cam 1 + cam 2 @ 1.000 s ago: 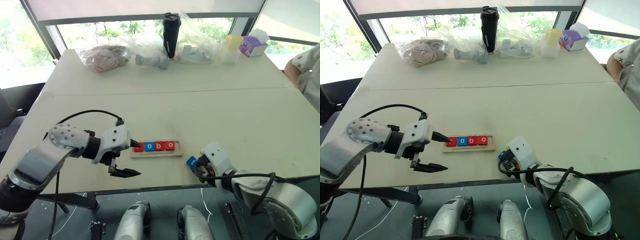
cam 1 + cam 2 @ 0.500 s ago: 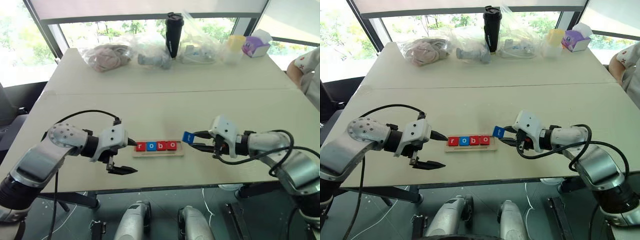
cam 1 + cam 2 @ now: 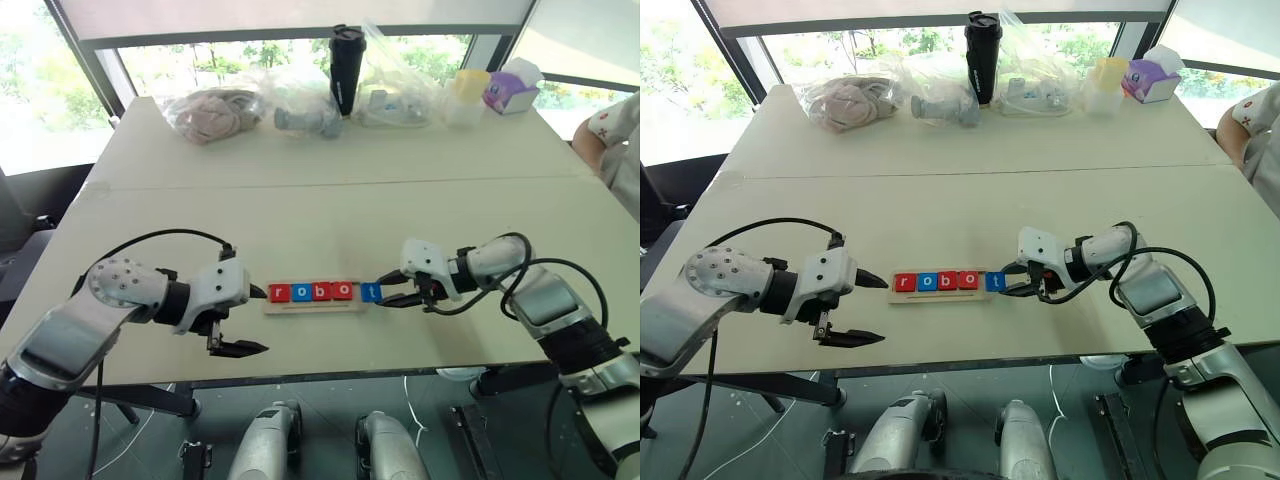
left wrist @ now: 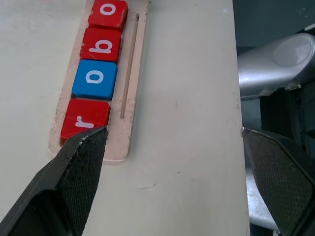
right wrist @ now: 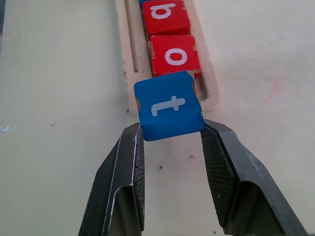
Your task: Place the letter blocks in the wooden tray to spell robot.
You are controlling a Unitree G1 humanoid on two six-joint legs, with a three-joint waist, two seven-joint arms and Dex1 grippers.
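Blue t block [image 5: 170, 105] — end effector [image 5: 172, 132] clamped.

office or lab room, long pale table [image 3: 330, 215] by big windows [image 3: 215, 55], seated person [image 3: 612, 140]

Around the wooden tray [image 3: 314, 300] the table [image 3: 330, 215] lies bare behind it and along its front edge, so I could pass there freely. My left gripper [image 3: 245, 320], jaws spread wide, stands just off the tray's left end; my right gripper [image 3: 385, 290], clamped on the blue t block [image 3: 371, 292], blocks the right end. Bags [image 3: 250, 105], a black cup [image 3: 345, 70] and boxes [image 3: 510, 88] stand well behind the tray.
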